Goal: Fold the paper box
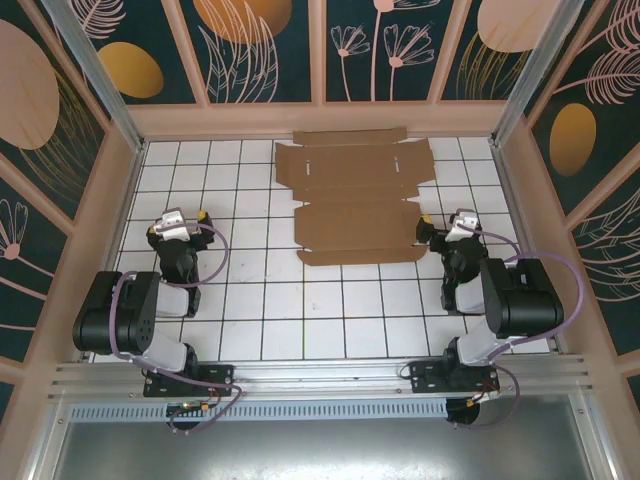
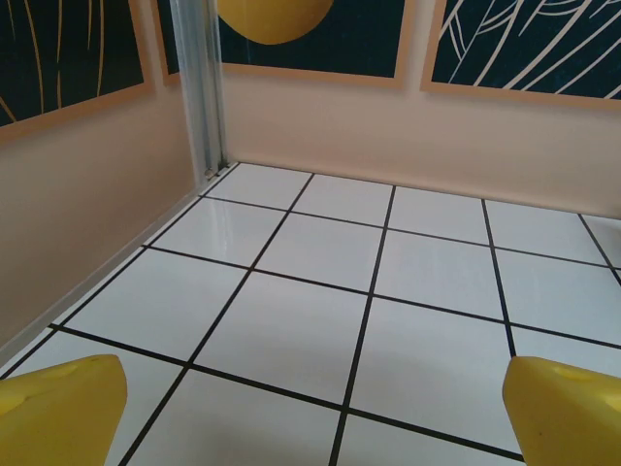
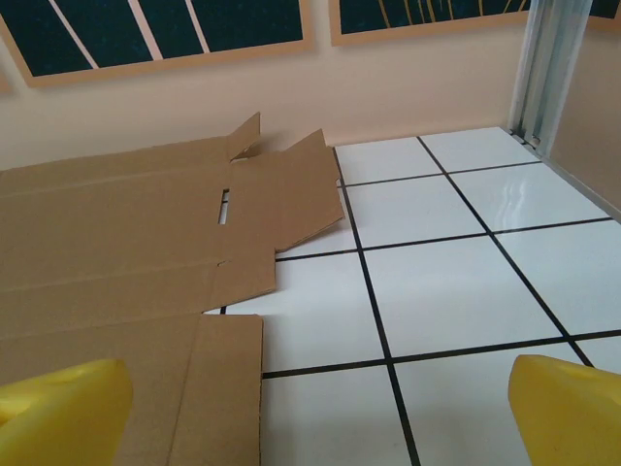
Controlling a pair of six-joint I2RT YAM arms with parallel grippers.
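The paper box [image 1: 355, 195] is a flat, unfolded brown cardboard sheet with flaps and slots, lying at the back middle of the tiled table. In the right wrist view the paper box [image 3: 136, 252] spreads across the left half, one flap corner lifted slightly near the wall. My right gripper [image 1: 432, 228] rests just off the sheet's right edge, open, with nothing between its yellow fingertips [image 3: 568, 408]. My left gripper [image 1: 190, 217] sits at the left side of the table, well apart from the sheet, open over bare tiles, its yellow fingertips [image 2: 58, 413] wide apart.
Beige walls [image 1: 320, 118] enclose the white tiled table [image 1: 260, 300] at the back and both sides, with aluminium posts [image 2: 199, 87] in the far corners. Bare tiles lie in front of the sheet between the two arms.
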